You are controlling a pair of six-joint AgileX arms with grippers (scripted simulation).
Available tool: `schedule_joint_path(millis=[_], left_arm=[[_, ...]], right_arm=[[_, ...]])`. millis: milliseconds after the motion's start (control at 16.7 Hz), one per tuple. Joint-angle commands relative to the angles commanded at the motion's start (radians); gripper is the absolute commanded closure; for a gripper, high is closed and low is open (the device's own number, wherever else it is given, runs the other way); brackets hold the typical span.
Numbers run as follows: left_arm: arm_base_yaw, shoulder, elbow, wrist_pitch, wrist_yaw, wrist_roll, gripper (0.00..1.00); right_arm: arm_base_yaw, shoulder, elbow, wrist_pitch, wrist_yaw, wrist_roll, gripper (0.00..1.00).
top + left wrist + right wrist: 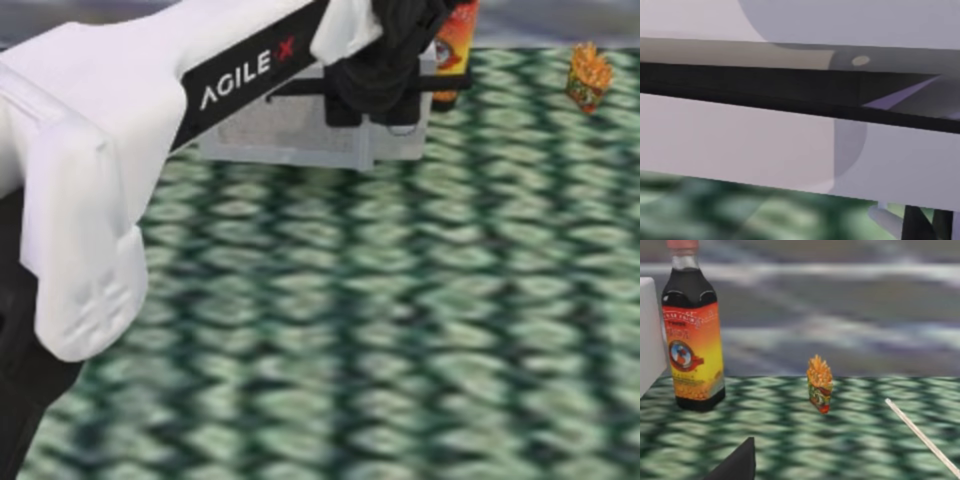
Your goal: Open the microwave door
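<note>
At 9 o'clock, left arm (110, 150): glossy white shell, black band, reaching toward 12. Left gripper (375, 105), black, at 12 o'clock over microwave (300, 135) front; finger spread: cannot tell. Door (285, 128): flat grey panel. Beside it, sauce bottle (692, 340), dark glass, orange label. At 1 o'clock, fries carton (588, 75). Cloth (400, 330): green woven pattern. Right gripper unseen.

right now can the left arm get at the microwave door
Probably yes: the left gripper is already at the microwave door, over its front edge, nothing between them. Whether its fingers actually grip the handle isn't visible.
</note>
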Motion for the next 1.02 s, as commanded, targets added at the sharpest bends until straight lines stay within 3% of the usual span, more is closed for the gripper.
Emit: schedule_joint_path(millis=[1020], left_arm=[[-0.002,-0.038,-0.071,0.04,0.013,0.031,1.0]], right_arm=[[0.0,0.0,0.0,0.0,0.0,0.0,0.0]])
